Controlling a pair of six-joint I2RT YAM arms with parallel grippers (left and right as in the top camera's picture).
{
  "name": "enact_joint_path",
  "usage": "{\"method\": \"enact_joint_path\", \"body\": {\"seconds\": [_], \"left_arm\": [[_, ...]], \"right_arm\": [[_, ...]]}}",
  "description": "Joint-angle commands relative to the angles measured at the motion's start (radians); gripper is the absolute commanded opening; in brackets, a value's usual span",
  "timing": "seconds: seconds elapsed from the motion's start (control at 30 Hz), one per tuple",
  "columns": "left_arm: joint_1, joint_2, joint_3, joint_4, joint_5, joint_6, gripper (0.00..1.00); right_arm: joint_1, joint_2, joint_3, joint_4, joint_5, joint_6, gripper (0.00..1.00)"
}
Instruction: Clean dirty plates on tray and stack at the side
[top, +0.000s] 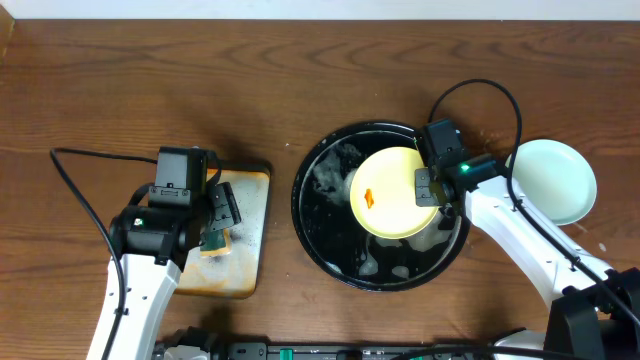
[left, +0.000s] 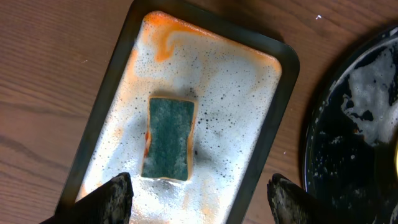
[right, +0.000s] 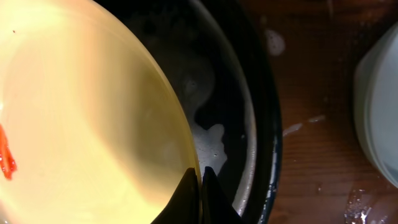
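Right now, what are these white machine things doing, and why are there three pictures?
They are two robot arms with pincer hands. One picture looks down from above the table; the other two come from cameras on each wrist. The right gripper is shut on the rim of the yellow plate, which has an orange smear, over the round black tray. The left gripper hangs open above a green sponge lying in a soapy metal tray. A pale blue-green plate sits on the table at the right.

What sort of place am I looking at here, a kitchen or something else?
Probably a robot lab's dishwashing test bench, not a real kitchen: a wooden table, a soapy black tray with a yellow plate in it, and a sponge in a foamy metal tray. No sink shows.
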Motion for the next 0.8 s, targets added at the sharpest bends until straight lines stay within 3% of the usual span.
{"method": "enact_joint_path", "body": {"seconds": [0.0,0.3,0.43,0.53,0.57,0.67,0.77], "left_arm": [[0.001,0.019,0.000,-0.005,-0.002,0.005,0.70],[0.001,0.224,-0.125,0.107,-0.019,-0.004,0.70],[0.006,0.346,-0.126,0.132,-0.111,-0.128,0.70],[0.008,0.445,-0.126,0.169,-0.114,-0.148,0.68],[0.008,0.479,-0.126,0.185,-0.115,-0.147,0.64],[0.008,0.567,-0.126,0.215,-0.102,-0.144,0.31],[0.008,0.620,-0.126,0.231,-0.068,-0.125,0.12]], "right_arm": [[-0.003,-0.008,0.009,-0.005,0.050,-0.018,0.01],[-0.003,-0.008,0.009,-0.005,0.050,-0.018,0.01],[-0.003,-0.008,0.009,-0.005,0.050,-0.018,0.01],[-0.003,-0.008,0.009,-0.005,0.049,-0.018,0.01],[-0.003,-0.008,0.009,-0.005,0.049,-0.018,0.01],[-0.003,-0.008,0.009,-0.005,0.046,-0.018,0.01],[-0.003,-0.008,0.009,-0.004,0.046,-0.018,0.01]]}}
